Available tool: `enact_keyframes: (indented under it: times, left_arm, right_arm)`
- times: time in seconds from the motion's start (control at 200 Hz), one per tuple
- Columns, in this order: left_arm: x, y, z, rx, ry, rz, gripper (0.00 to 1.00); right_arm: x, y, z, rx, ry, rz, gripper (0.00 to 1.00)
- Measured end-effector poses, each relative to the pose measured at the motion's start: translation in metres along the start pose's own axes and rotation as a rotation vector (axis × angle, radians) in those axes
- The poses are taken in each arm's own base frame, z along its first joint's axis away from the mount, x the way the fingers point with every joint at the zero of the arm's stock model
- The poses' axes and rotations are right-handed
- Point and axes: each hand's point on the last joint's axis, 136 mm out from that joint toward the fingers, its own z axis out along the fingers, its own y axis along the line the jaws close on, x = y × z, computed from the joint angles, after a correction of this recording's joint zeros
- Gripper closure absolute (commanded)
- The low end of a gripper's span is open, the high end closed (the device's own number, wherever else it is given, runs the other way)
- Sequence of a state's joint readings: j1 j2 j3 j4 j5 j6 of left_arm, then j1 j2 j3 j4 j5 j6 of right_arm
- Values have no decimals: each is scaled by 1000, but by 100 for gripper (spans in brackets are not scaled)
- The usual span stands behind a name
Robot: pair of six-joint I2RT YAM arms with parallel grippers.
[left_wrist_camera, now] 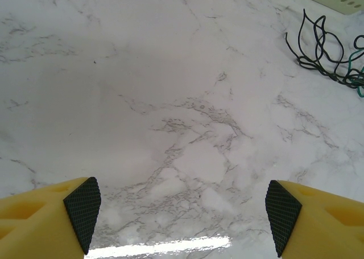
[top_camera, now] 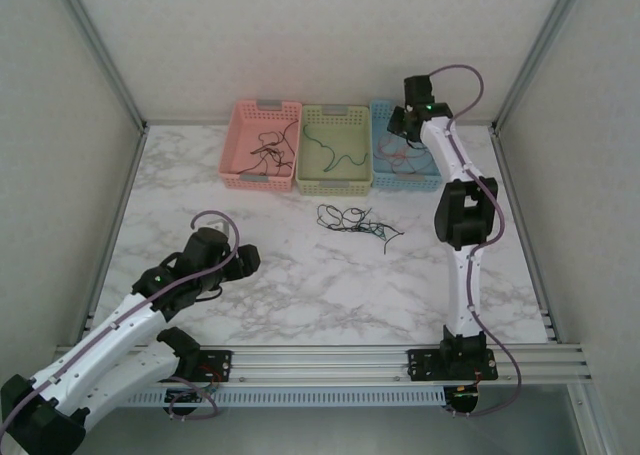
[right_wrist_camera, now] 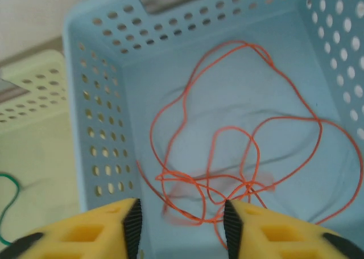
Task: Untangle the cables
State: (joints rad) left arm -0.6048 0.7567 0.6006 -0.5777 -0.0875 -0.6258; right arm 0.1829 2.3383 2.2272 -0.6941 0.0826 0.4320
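Nearest, the left claw point(left_wrist_camera: 182, 214) hangs low over the marble desk point(left_wrist_camera: 170, 99), jaws spread wide and holding nothing. The tangle of black and green cables point(left_wrist_camera: 327, 54) lies well off to its front right, with open marble between. Farther back, the right arm point(top_camera: 460, 215) stretches to the blue basket point(right_wrist_camera: 102, 128). The right claw point(right_wrist_camera: 182, 225) points down into it, jaws parted, gripping nothing, and the orange cable point(right_wrist_camera: 227, 156) lies looped loose just below. Alongside, the green basket point(top_camera: 335, 185) holds a green cable point(top_camera: 335, 158); the pink basket point(top_camera: 258, 182), black cables point(top_camera: 270, 150).
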Motion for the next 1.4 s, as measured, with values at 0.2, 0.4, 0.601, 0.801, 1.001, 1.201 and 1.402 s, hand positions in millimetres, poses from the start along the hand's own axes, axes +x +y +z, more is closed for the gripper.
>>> enact_keyframes:
  times: [0.2, 0.4, 0.601, 0.801, 1.001, 1.201, 1.402]
  left_arm:
    - [-2, -3, -4, 21, -12, -7, 22]
    - [0, -6, -6, 43, -5, -8, 23]
    - [1, -9, -8, 64, 2, -9, 24]
    - [0, -11, -11, 81, -5, -10, 26]
    - [2, -13, -11, 91, 7, -10, 27]
    - [6, -11, -10, 95, 13, -14, 28]
    - [4, -12, -14, 108, -2, -22, 28]
  right_arm:
    - [40, -24, -16, 62, 76, -4, 44]
    - [54, -26, -95, 17, 12, -4, 42]
    - [89, -33, -140, -56, -20, 8, 43]
    - [183, -48, -121, -60, 186, -17, 44]
    - [237, -61, -109, -52, 318, -15, 46]
    - [259, -55, -98, -85, 391, -7, 53]
    - [268, -45, -94, -137, 427, 0, 79]
